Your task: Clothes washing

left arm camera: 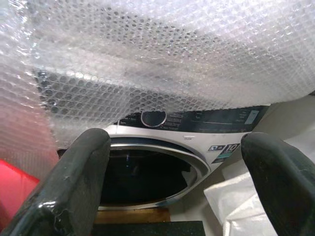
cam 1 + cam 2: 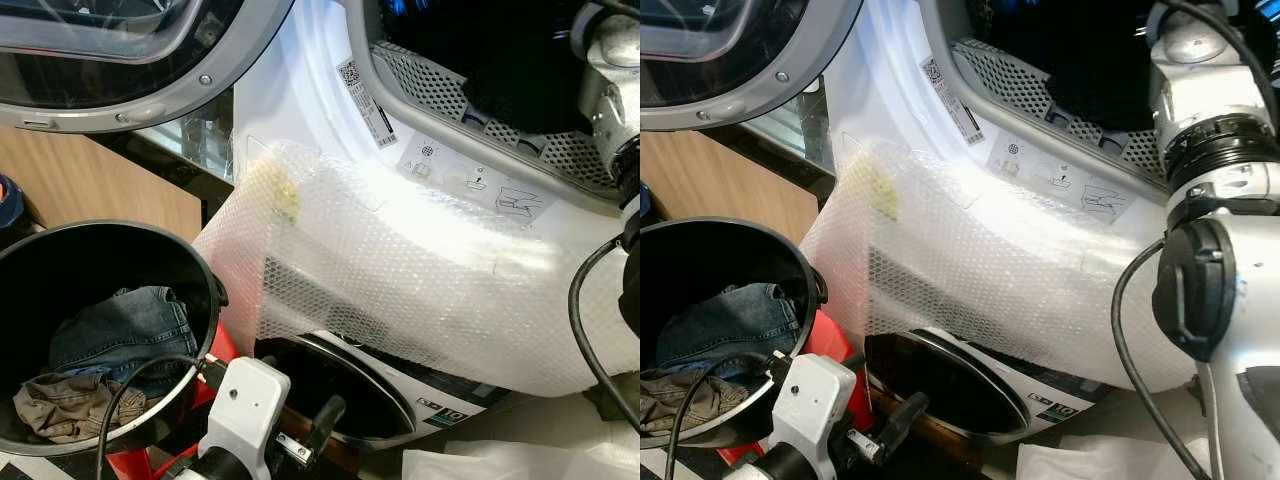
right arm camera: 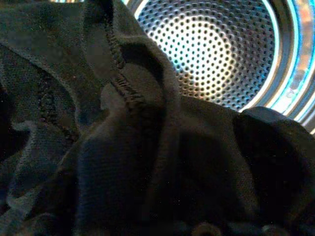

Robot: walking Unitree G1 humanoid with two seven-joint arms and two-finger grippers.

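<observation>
Two grippers: mine, one at each machine.
Left gripper [image 1: 172,187]: fingers wide apart, empty, facing lower washer [image 1: 152,172].
Bucket [image 2: 150,245]: jeans [image 2: 125,330], tan cloth [image 2: 65,405] inside.
Bubble wrap [image 2: 400,260]: draped between machines.
Right gripper: inside upper drum [image 3: 206,49], against dark garment [image 3: 123,162]; grip unclear.

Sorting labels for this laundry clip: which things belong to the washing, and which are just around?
Belong to the job:
- dark garment in the perforated steel drum
- black round basket holding blue jeans and a khaki garment
- right gripper, inside the drum

Just around:
- clear bubble wrap
- lower front-loading machine
- left gripper, idle
</observation>
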